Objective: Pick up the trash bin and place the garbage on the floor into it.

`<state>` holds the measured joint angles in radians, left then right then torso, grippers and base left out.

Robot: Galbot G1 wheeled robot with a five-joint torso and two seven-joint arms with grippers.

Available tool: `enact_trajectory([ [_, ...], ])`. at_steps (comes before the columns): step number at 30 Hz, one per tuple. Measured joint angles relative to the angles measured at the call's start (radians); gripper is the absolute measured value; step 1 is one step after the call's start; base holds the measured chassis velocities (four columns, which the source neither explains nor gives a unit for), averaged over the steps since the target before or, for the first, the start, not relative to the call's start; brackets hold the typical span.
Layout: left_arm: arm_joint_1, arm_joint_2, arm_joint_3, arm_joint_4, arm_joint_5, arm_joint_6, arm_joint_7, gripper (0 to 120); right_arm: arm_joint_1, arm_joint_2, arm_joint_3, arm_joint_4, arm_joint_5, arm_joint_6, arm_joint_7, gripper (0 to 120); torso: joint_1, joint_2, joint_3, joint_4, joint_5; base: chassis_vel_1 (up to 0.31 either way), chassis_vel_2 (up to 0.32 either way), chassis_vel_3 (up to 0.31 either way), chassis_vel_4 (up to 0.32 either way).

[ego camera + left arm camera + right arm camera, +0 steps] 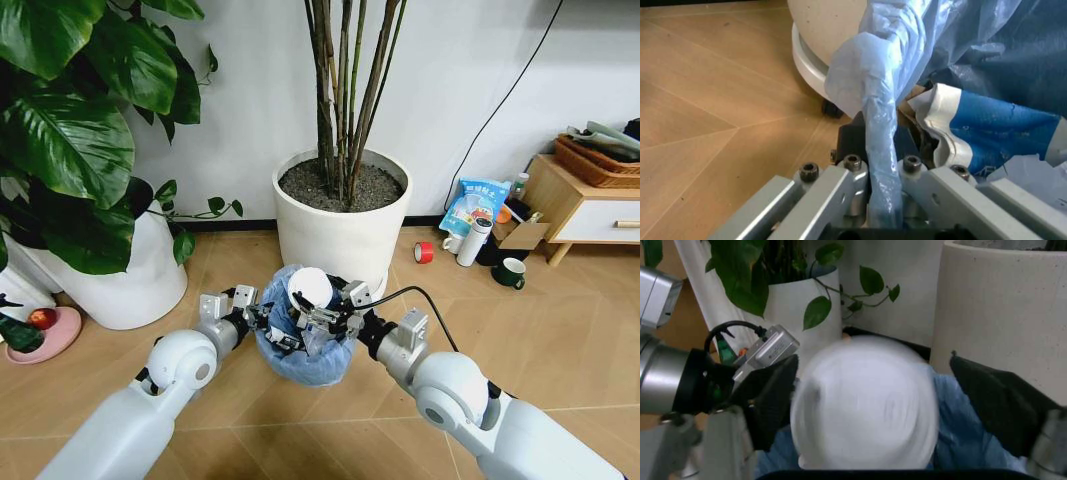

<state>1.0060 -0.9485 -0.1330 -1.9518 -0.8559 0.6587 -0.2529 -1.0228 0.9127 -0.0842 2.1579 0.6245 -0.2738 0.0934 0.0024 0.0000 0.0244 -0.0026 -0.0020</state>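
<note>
A tan wood-plank floor meets a white wall; two large white plant pots stand along it, and a low wooden cabinet sits at the right edge. One trash bin, lined in light blue, sits at lower centre. The left gripper is clamped on its bag rim. The right gripper hangs over the bin with its jaws apart around one white round disc.

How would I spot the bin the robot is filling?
Find the big white pot with the bare-stemmed plant. Just in front of it sits the bin, between the left pincer and right pincer. Its crinkled light-blue bag liner sets it apart.
</note>
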Motion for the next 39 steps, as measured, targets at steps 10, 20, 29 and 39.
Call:
enact_trajectory([
  [10,-0.004,-0.002,0.000,-0.001,-0.002,0.000,-0.005,0,-0.018,0.007,0.053,-0.001,-0.008,0.007,0.001,100,0.000,0.000,0.000,0.0001,0.0001,0.000,0.000,0.000,0.000],
  [20,0.018,0.005,-0.023,-0.019,-0.001,0.000,-0.010,0,-0.141,0.002,0.286,0.003,-0.020,0.010,0.046,100,0.000,0.000,0.000,-0.0001,0.0001,0.000,0.000,0.000,0.000],
  [29,0.040,0.010,-0.039,-0.039,0.010,0.000,-0.011,0,-0.372,0.062,0.527,-0.088,-0.083,-0.005,0.109,100,0.000,0.000,0.000,-0.0002,0.0002,0.000,0.000,0.000,0.000],
  [39,0.040,0.009,-0.039,-0.050,0.013,-0.001,-0.004,0,-0.455,0.160,0.626,-0.353,-0.069,-0.011,0.123,100,0.000,0.000,0.000,-0.0001,0.0005,0.000,0.000,0.000,0.000],
])
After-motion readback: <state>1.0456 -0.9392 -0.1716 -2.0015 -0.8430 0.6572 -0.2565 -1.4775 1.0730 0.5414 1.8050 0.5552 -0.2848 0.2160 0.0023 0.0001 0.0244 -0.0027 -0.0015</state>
